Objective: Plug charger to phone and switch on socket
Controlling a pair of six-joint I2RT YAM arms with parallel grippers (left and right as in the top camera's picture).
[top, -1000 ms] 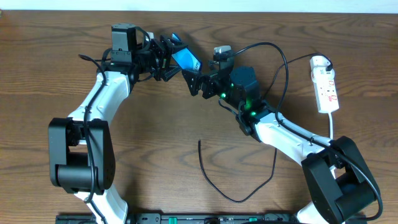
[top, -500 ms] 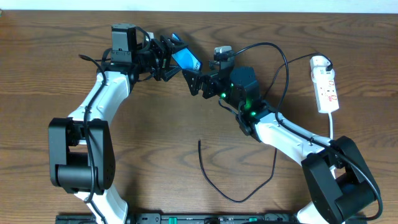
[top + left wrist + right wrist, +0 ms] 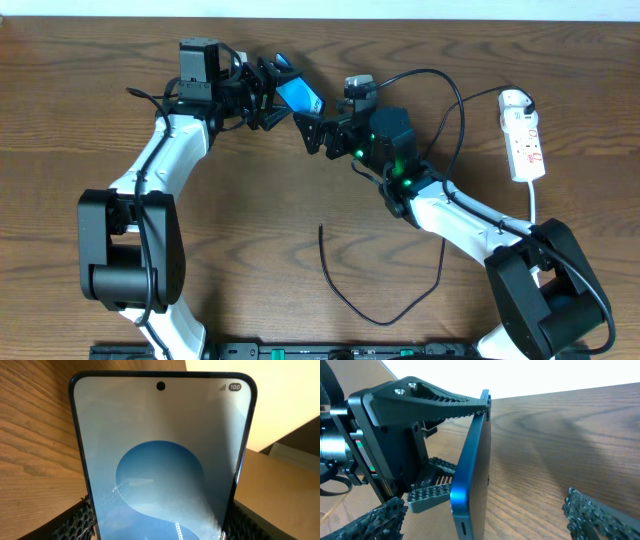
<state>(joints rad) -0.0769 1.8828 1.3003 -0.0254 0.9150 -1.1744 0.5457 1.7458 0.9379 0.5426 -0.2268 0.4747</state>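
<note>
The left end effector (image 3: 278, 94) is clamped on the phone (image 3: 298, 96), its 2 ribbed fingers (image 3: 75, 522) pressing the long edges of the handset near its lower end, so the phone is held tilted above the tabletop (image 3: 240, 220) with its lit blue screen facing the left wrist camera. Just beside it, the right end effector (image 3: 308, 135) stands spread wide and holds nothing; in its own view its fingers (image 3: 377, 522) flank the phone's blue edge without touching it. Farther out, the charger (image 3: 380, 322) lies in a loose curve on the tabletop, its thin tip free and well apart from the phone. The white socket (image 3: 524, 140) lies near the right edge.
</note>
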